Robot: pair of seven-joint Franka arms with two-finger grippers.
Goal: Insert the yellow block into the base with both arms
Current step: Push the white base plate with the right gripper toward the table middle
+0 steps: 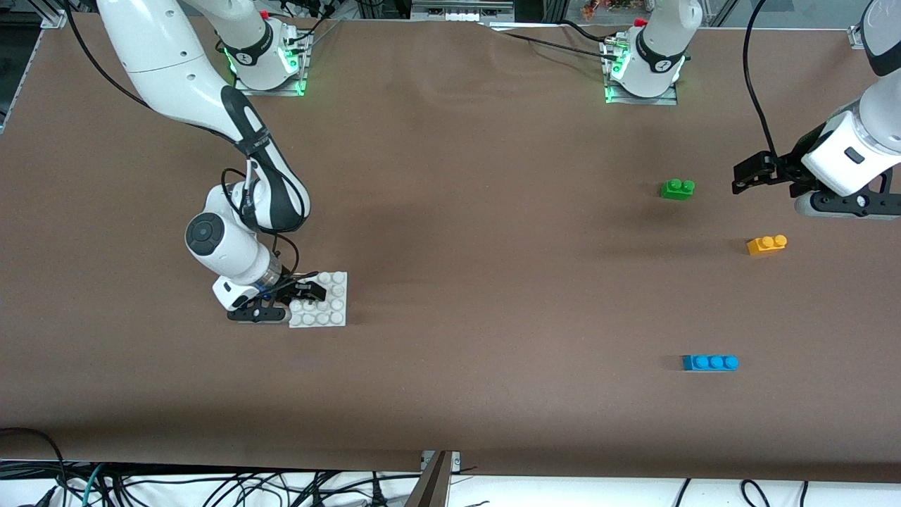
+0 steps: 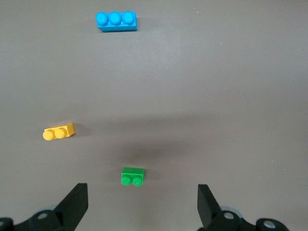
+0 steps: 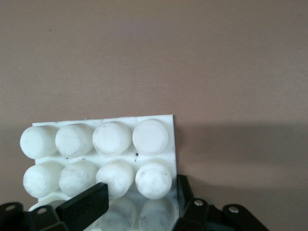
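Yellow block (image 1: 766,244): orange-yellow, two studs, lying free. We note left gripper (image 1: 739,177) spread empty; right gripper (image 1: 295,290) clasps base (image 1: 325,310).

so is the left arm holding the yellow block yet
No, the yellow block lies alone on the table, and the left gripper hangs in the air with its fingers open and nothing between them.

Right gripper (image 1: 299,296) hides part of the base (image 1: 331,310).
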